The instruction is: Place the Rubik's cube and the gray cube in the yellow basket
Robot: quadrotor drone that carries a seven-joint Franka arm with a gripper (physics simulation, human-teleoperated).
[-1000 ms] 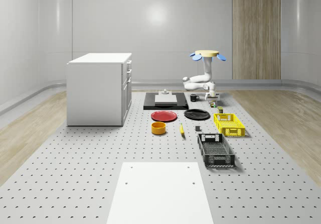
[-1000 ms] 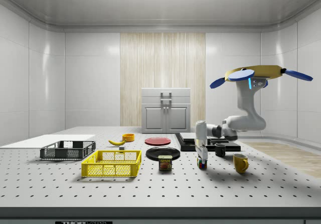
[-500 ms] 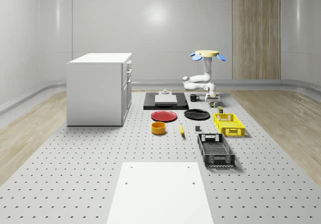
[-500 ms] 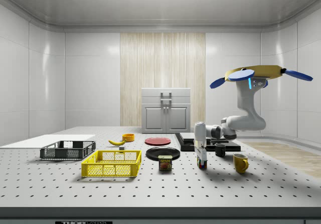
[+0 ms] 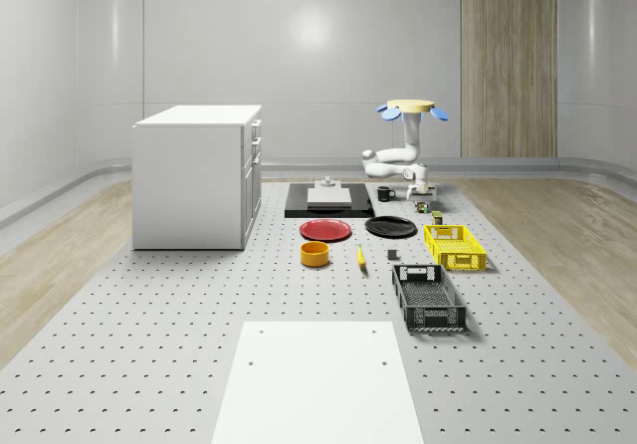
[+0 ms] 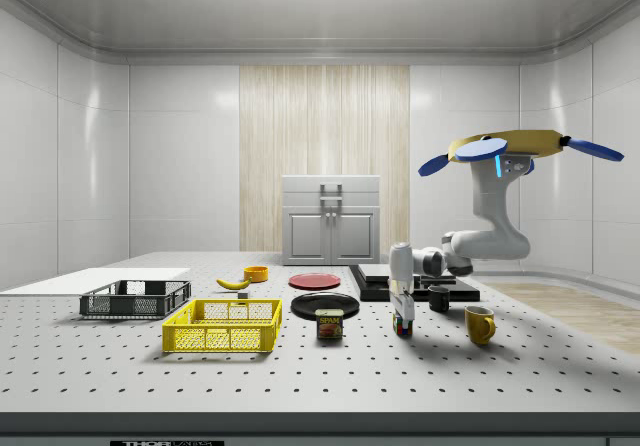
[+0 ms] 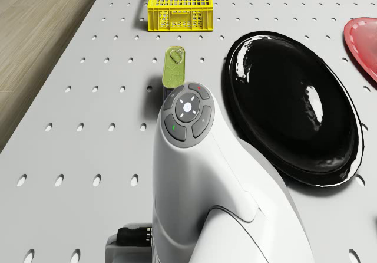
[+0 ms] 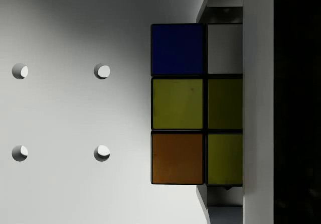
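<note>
The drone (image 6: pixel 510 148) hovers over the table's far end, its arm bent down in front of it. My gripper (image 6: pixel 402 316) points straight down, shut on the Rubik's cube (image 6: pixel 403 327), which is at table level beside the spam can (image 6: pixel 330 324). In the wrist view the Rubik's cube (image 8: pixel 178 103) sits close, showing blue, yellow and orange tiles above the perforated table. The yellow basket (image 6: pixel 224 326) stands further along the side view's left, also seen as yellow basket (image 5: pixel 455 246). The small gray cube (image 5: pixel 392 256) lies on the table between the banana and the baskets.
A black plate (image 5: pixel 390 226), red plate (image 5: pixel 325 229), orange bowl (image 5: pixel 315 254) and banana (image 5: pixel 360 256) lie mid-table. A black basket (image 5: pixel 428 297) stands nearer the camera. A yellow mug (image 6: pixel 479 323) and a black mug (image 5: pixel 384 193) flank the arm. A white cabinet (image 5: pixel 197 175) stands at the whole-scene view's left.
The arm's forearm has shifted slightly; the hand stays over the Rubik's cube, and drone and cube keep nearly the same place.
</note>
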